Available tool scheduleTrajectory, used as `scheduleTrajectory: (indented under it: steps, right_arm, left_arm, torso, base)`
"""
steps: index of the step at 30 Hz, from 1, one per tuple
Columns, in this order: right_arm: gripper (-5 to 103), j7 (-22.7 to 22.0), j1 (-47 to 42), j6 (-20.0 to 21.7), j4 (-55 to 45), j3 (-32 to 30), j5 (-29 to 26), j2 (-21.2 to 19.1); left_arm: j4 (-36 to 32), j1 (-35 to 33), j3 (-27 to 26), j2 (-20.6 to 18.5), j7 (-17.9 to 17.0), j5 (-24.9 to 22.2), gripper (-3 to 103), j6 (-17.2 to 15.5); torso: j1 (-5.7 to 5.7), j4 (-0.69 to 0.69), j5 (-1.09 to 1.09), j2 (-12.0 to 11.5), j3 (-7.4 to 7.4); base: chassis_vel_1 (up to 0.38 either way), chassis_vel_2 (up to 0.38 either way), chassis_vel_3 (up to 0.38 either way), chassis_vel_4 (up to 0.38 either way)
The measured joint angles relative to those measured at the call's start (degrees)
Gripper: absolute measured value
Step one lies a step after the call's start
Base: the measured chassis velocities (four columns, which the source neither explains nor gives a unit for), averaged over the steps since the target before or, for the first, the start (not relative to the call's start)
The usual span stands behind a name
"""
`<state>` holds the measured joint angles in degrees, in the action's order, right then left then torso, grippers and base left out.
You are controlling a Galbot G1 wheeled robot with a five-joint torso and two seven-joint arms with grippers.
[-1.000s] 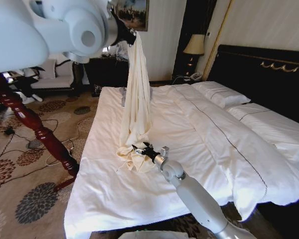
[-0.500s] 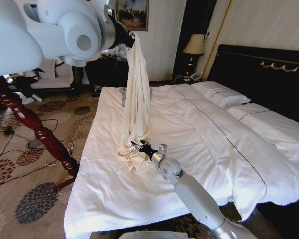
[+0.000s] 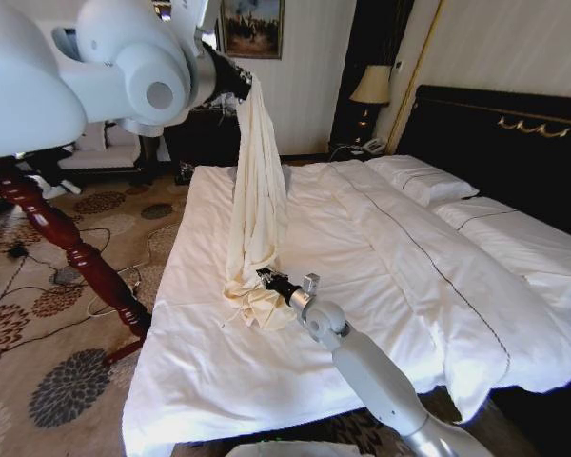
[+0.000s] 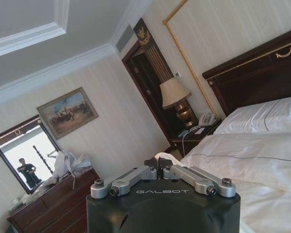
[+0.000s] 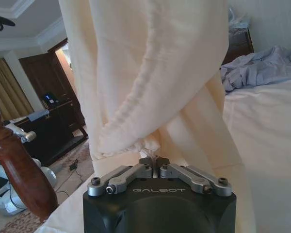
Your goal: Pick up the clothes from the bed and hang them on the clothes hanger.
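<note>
- Two grippers meet the clothes (image 3: 258, 205): the left gripper (image 3: 248, 84), raised, pinches its top end.
- The right gripper (image 3: 264, 276) (fingers clenched) bites folds heaped on the bed (image 3: 352, 248).

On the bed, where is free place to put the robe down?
The bed has bare sheet between the clothes and its foot edge, and beside the fold toward the pillows. It is crowded where the right gripper meets the bunched hem; the left gripper holds the top.
</note>
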<state>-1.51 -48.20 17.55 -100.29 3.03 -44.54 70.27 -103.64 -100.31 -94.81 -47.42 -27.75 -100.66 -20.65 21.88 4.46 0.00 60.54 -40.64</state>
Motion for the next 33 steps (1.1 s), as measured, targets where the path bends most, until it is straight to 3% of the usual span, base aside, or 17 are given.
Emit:
scheduleTrajectory:
  steps: [8,13,18,19,23,26,28,29,33]
  right_arm:
    - [2,-0.6,-2.4,-0.1,-4.5,-1.6,-1.7,-2.8]
    - [2,-1.0,-5.3,-0.1,-9.3,-5.1,-3.2,-8.8]
    - [2,-1.0,-11.5,0.2,-19.0,-14.4,-5.7,-16.6]
    - [2,-1.0,-11.5,0.2,-19.0,-14.4,-5.7,-16.6]
    - [2,-2.9,-14.1,1.0,-25.5,-23.4,-11.0,-21.3]
    - [2,-4.1,-14.0,1.2,-27.0,-25.9,-13.5,-23.1]
    - [2,-6.2,-12.1,2.0,-29.0,-30.8,-19.2,-27.5]
    - [2,-6.2,-12.1,2.0,-29.0,-30.8,-19.2,-27.5]
    - [2,-9.2,-7.9,2.9,-29.7,-36.4,-28.8,-34.9]
  left_arm:
    - [-0.5,-0.4,0.7,2.6,-0.5,1.2,1,0.0]
    - [-1.8,-0.1,1.9,6.5,-0.8,2.9,1,0.0]
    - [-4.3,0.3,3.3,13.8,-1.2,6.1,1,0.0]
    - [-4.3,0.3,3.3,13.8,-1.2,6.1,1,0.0]
    - [-7.2,2.6,6.0,20.3,-1.3,8.1,1,0.5]
    - [-8.5,3.9,6.8,22.3,-1.3,8.4,1,0.6]
    - [-11.5,6.0,7.3,26.3,-1.3,8.7,1,0.7]
    - [-11.5,6.0,7.3,26.3,-1.3,8.7,1,0.7]
    - [-14.3,7.4,8.1,31.4,-1.8,10.4,1,0.7]
  torso:
    - [0.0,0.0,0.01,0.0,0.01]
    - [0.0,-0.01,0.0,0.0,0.01]
    - [-0.01,0.01,-0.01,0.0,0.02]
    - [-0.01,0.01,-0.01,0.0,0.02]
    - [0.0,-0.01,-0.01,0.0,0.02]
    - [-0.01,-0.01,0.0,0.0,0.01]
    - [-0.01,-0.02,0.01,0.0,0.02]
    - [-0.01,-0.02,0.01,0.0,0.02]
    - [0.0,-0.01,0.0,0.0,0.01]
  base:
    - [0.0,0.0,0.0,0.0]
    - [0.0,0.0,0.0,0.0]
    - [0.0,0.0,0.0,0.0]
    - [0.0,0.0,0.0,0.0]
    - [0.0,0.0,0.0,0.0]
    - [0.0,0.0,0.0,0.0]
    - [0.0,0.0,0.0,0.0]
    - [0.0,0.0,0.0,0.0]
    - [0.0,0.0,0.0,0.0]
